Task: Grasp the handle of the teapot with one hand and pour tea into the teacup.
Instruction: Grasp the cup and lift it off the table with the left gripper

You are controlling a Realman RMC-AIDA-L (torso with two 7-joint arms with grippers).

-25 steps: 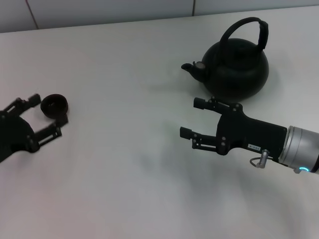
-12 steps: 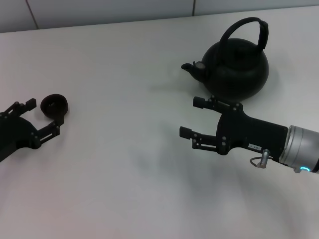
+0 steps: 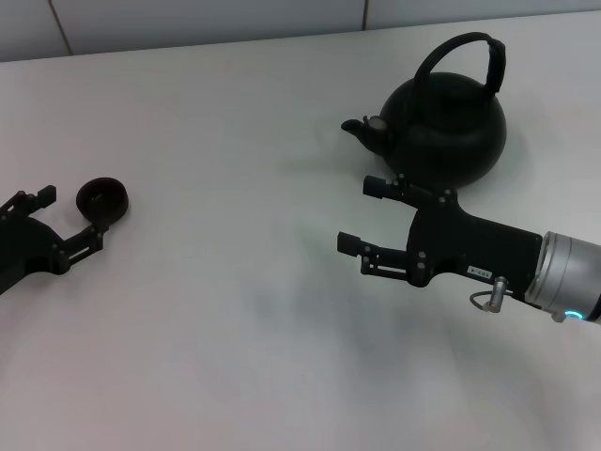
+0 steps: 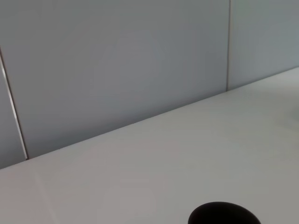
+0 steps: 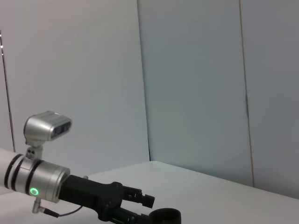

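The matte-black teapot [image 3: 441, 127] stands at the back right of the white table, spout to the left, its arched handle [image 3: 467, 52] upright. My right gripper [image 3: 360, 214] is open and empty, just in front of the pot and apart from it. The tiny black teacup [image 3: 101, 197] sits at the far left. My left gripper [image 3: 69, 215] is open, with its fingertips just left of the cup and not around it. The cup's rim shows in the left wrist view [image 4: 224, 214]. The right wrist view shows the left gripper [image 5: 135, 201] beside the cup [image 5: 166, 216].
The white table [image 3: 235, 282] runs to a pale panelled wall [image 3: 188, 19] at the back. Nothing else stands on it between the cup and the pot.
My left gripper has drawn back to the left, off the teacup, which stays where it was. My right gripper has barely shifted.
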